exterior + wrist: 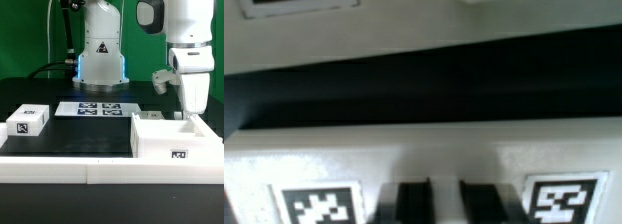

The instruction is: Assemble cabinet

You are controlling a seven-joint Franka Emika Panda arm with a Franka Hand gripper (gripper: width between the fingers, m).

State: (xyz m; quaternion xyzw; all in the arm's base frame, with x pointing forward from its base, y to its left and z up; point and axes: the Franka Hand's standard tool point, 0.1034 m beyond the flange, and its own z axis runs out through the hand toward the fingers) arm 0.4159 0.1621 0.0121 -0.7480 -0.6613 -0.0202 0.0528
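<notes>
The cabinet (170, 140), a large white open box with a square tag on its front face, stands at the front of the exterior view's right. My gripper (189, 118) reaches down behind it, onto a separate white piece. In the wrist view that separate piece's white surface (420, 150) fills the lower half, with two tags on either side of my dark fingers (411, 205). The gripper (446, 200) has its fingers close together with a thin strip of that piece between them. The fingers' bases are cut off by the frame edge.
A small white block with tags on several faces lies at the exterior view's left. The marker board (98, 108) lies flat on the black table in front of the robot base (103, 60). A white ledge (100, 165) runs along the table's front.
</notes>
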